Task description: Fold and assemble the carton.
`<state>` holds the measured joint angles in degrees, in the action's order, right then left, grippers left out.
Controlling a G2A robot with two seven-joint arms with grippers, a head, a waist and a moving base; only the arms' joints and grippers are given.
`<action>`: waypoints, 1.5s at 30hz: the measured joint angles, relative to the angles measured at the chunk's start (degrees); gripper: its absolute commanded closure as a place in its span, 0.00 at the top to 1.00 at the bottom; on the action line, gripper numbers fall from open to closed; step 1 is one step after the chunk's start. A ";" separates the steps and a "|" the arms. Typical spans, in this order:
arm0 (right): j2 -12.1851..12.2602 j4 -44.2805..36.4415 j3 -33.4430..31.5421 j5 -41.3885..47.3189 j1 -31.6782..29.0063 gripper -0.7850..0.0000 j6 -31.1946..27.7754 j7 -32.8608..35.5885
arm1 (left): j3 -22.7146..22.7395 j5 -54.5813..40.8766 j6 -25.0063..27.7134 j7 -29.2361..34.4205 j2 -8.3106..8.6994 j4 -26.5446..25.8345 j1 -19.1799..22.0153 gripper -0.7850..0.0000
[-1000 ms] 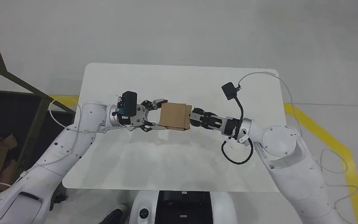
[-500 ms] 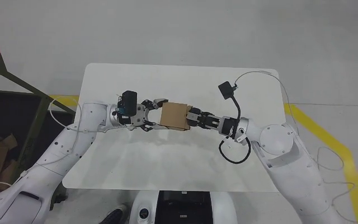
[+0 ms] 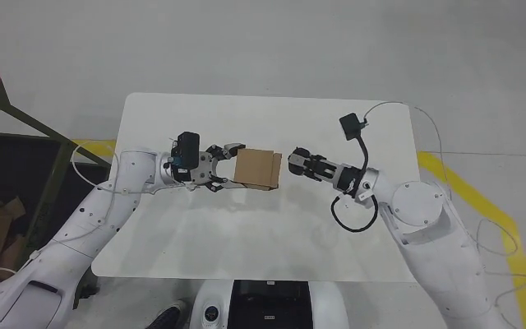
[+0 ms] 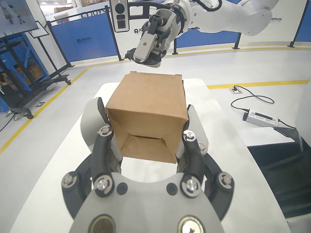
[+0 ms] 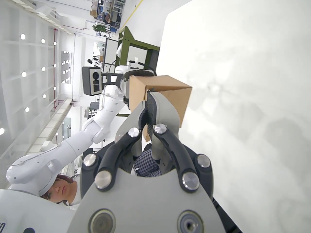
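closest in, the left gripper (image 4: 145, 107) has its two white fingers (image 4: 195, 127) clamped on opposite side walls of the brown cardboard carton (image 4: 148, 93). the carton is a squared-up box held over the middle of the white rounded-corner table (image 3: 173, 238). its open end faces back toward the left wrist. through that opening i can see the flaps at the far end folded across, with a seam running between them. the box does not rest on the tabletop but hangs well above it.

just past the carton's far end is the right gripper (image 3: 293, 160), pointing at the box. it is near the carton but apart from it, with a clear gap between. its fingers (image 5: 167, 112) are pressed together, black pads meeting, with nothing held between them.

further back, off the table, a grey power brick with a black cable (image 4: 261, 118) lies on the pale floor. a yellow floor line (image 4: 257, 84) runs near it, and blue barrier panels (image 4: 92, 39) stand along the back of the room.
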<state>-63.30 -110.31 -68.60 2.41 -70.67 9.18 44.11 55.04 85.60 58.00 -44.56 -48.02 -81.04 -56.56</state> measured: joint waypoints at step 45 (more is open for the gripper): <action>-0.32 -0.93 4.55 1.39 -0.67 0.00 -0.56 1.10 | 1.04 0.26 0.00 0.69 -0.15 0.36 -0.10 0.19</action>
<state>-63.62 -111.25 -64.05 3.80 -71.34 8.62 45.21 56.08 85.85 58.00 -43.87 -48.17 -80.67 -56.66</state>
